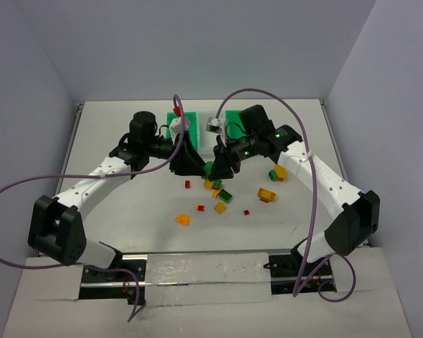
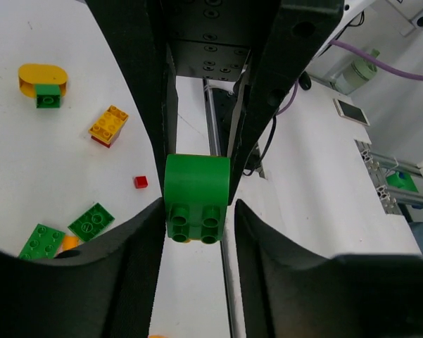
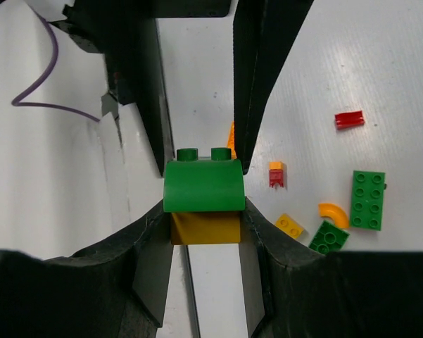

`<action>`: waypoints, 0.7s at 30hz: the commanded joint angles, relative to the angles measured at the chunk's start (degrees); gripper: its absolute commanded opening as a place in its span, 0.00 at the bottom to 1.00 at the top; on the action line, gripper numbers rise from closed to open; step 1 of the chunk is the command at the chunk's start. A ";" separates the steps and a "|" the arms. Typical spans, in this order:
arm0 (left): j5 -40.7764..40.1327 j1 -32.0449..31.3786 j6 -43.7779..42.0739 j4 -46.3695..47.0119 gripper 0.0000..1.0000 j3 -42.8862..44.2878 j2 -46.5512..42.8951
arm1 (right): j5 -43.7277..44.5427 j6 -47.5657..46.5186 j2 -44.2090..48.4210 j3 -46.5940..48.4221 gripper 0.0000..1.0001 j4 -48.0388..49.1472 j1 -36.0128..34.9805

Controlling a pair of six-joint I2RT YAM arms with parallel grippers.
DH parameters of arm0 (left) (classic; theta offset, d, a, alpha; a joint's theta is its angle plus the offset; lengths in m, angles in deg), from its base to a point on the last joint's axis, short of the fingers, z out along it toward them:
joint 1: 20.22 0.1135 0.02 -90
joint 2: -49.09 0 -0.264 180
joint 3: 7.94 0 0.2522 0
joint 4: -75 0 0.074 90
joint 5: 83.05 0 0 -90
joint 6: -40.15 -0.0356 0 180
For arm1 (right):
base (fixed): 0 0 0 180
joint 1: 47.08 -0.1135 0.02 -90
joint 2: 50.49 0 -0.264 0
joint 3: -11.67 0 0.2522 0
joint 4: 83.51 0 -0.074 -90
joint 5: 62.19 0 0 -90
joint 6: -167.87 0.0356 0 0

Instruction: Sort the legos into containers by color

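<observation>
My right gripper point(image 1: 218, 167) point(image 3: 204, 208) is shut on a stack of two legos held above the table: a green curved brick point(image 3: 203, 184) point(image 1: 208, 170) joined to a yellow brick point(image 3: 205, 228). My left gripper point(image 1: 196, 167) point(image 2: 198, 204) faces it, open. Its fingertips flank the stud end of the green brick point(image 2: 196, 193), with a thin gap on one side. Other legos lie below: green point(image 1: 225, 196), yellow point(image 1: 220, 208), an orange half-disc point(image 1: 182, 219), red bits point(image 1: 188, 184). The containers stand behind the grippers: two green bins point(image 1: 173, 115) point(image 1: 234, 115) and a white middle one point(image 1: 205, 132), partly hidden.
An orange-yellow brick point(image 1: 266, 194) and a green-and-yellow piece point(image 1: 276, 173) lie to the right. More red bits point(image 1: 246, 211) point(image 1: 199, 208) lie nearer the front. Purple cables loop over both arms. The table's raised edges run along the left and right sides.
</observation>
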 commanded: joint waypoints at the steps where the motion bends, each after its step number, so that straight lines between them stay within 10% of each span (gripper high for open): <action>1: 0.91 -0.29 0.26 1.60 0.41 0.49 0.24 | -0.98 -0.71 1.44 2.48 0.00 -0.10 -0.42; 8: 0.73 -0.16 1.21 1.39 0.00 0.71 0.28 | 0.38 -0.40 1.66 2.04 0.00 0.06 -0.47; 21: -2.65 13.30 -8.78 -10.01 0.00 6.85 3.61 | 1.76 -6.35 2.77 -2.46 0.00 -3.94 7.67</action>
